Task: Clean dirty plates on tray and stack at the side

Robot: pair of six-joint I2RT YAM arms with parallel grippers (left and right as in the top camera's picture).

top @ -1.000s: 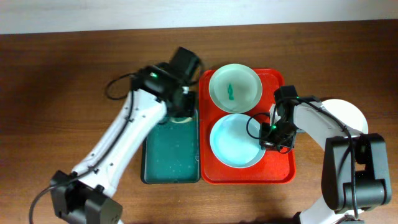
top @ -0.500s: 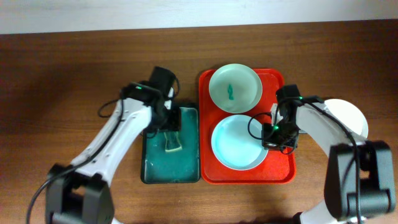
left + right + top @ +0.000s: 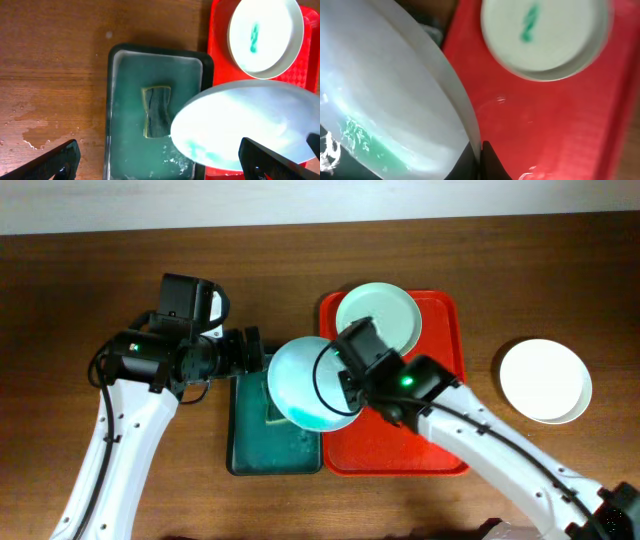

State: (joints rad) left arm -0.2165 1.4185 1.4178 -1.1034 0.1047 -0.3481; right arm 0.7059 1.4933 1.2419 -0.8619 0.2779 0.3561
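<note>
Overhead alone shows a bare pale round plate on the tabletop, right of the red plastic tray. Right hand pinches a second plate by its rim. It is tilted over the dark green tray, teal-smeared face toward the left wrist camera, which reveals a sponge. Left hand wide open.

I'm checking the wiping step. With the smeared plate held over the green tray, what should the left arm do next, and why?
Probably lower the left gripper onto the sponge and close on it: its jaws are open and empty, the sponge lies loose in the green tray, and the right gripper holds the smeared plate tilted above it.
</note>
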